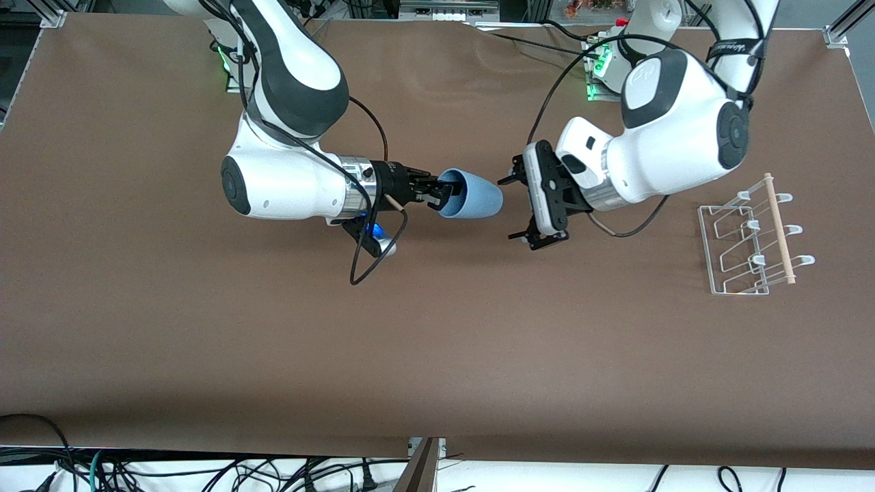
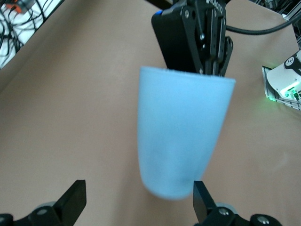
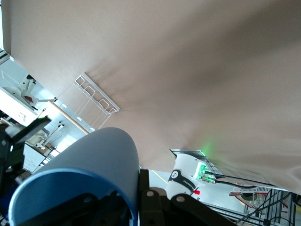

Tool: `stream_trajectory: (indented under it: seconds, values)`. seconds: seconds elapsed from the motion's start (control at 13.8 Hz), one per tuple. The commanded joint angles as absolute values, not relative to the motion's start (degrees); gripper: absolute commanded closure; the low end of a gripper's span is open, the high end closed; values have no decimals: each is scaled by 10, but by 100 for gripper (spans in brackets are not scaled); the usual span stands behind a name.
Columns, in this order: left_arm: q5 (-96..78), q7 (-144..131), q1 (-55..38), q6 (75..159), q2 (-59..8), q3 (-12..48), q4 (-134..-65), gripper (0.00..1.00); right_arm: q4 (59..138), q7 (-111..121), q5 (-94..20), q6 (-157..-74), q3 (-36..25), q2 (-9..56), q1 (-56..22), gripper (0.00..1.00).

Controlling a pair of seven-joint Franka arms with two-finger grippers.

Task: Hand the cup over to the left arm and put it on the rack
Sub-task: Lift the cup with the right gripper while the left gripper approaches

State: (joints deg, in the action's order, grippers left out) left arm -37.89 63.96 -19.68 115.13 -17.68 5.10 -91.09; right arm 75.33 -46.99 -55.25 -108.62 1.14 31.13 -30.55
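Observation:
The light-blue cup (image 1: 472, 195) is held sideways in the air over the middle of the table. My right gripper (image 1: 437, 193) is shut on its rim, one finger inside and one outside, as the right wrist view shows (image 3: 134, 197). The cup's closed base points at my left gripper (image 1: 517, 210), which is open and just short of it. In the left wrist view the cup (image 2: 183, 136) hangs from the right gripper (image 2: 197, 42), and its base sits level with my open left gripper (image 2: 138, 205), close to one fingertip (image 2: 204, 200). The white wire rack (image 1: 748, 239) stands toward the left arm's end.
The brown table (image 1: 437, 355) spreads wide below both grippers. Boxes with green lights (image 1: 598, 68) sit by the arm bases. A black cable loop (image 1: 372, 253) hangs under the right wrist. The rack also shows in the right wrist view (image 3: 94, 101).

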Motion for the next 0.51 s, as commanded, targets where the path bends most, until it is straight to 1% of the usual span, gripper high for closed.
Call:
stream_trajectory:
  seconds: [0.0, 0.22, 0.43]
  values:
    - [-417, 661, -225, 1175, -192, 47, -895, 0, 737, -481, -563, -1084, 14, 316, -314, 100]
    - [-421, 668, -236, 1183, -194, 47, -899, 3, 737, -481, -563, -1085, 14, 317, -314, 100]
    - [-422, 671, -243, 1183, -193, 48, -900, 3, 737, -482, -563, -1085, 14, 317, -314, 100]
